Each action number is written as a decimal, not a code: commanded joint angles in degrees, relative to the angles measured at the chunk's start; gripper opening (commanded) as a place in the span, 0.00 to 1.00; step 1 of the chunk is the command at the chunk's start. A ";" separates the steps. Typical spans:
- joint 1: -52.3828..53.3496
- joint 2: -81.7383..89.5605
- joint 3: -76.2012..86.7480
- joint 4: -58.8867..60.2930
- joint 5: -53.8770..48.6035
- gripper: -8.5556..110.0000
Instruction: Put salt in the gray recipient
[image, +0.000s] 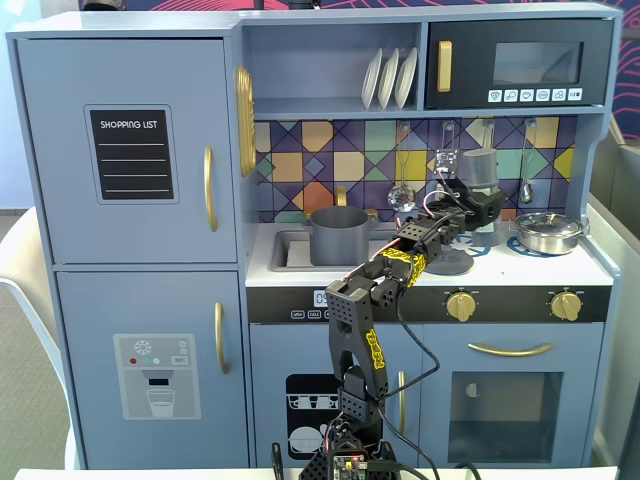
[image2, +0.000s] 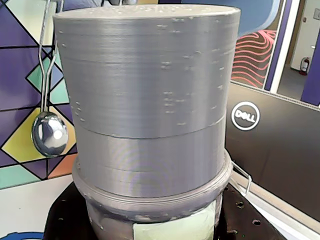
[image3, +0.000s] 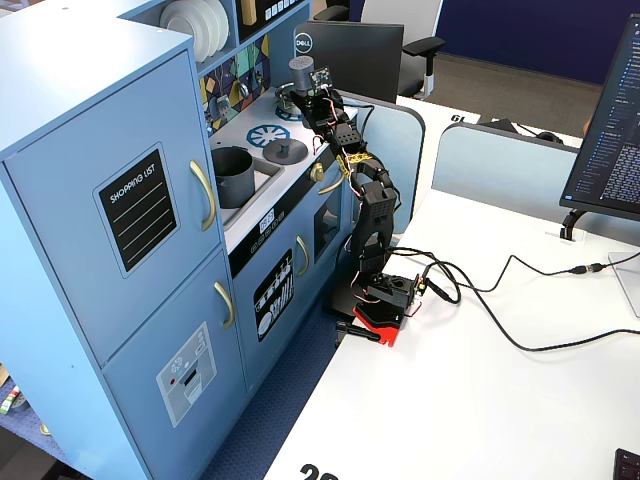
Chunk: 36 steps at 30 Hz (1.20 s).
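The blue toy kitchen (image: 130, 200) is filling most of both fixed views, its white surface (image: 500, 268) carrying the cookware. The black arm (image: 365, 330) is rising from its base in front of the kitchen and reaching up over the stovetop. The gray recipient (image: 338, 236) is sitting in the sink at the left of the surface in a fixed view, well apart from the hand (image: 483, 208). The shiny silver pan (image: 548, 232) is resting at the far right of the surface. A flat gray lid (image: 447, 262) is lying on the surface below the arm's forearm. The hand is pinching the salt (image: 479, 170), holding it upright above the surface near the backsplash; in the wrist view the salt (image2: 150, 110) is filling the frame, with a hanging silver spoon (image2: 49, 132) at its left.
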 joint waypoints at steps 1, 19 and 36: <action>1.76 1.05 -1.58 -2.20 0.44 0.07; 5.01 -8.09 -7.38 -4.22 6.50 0.07; 4.83 -11.51 -7.38 -4.48 6.59 0.07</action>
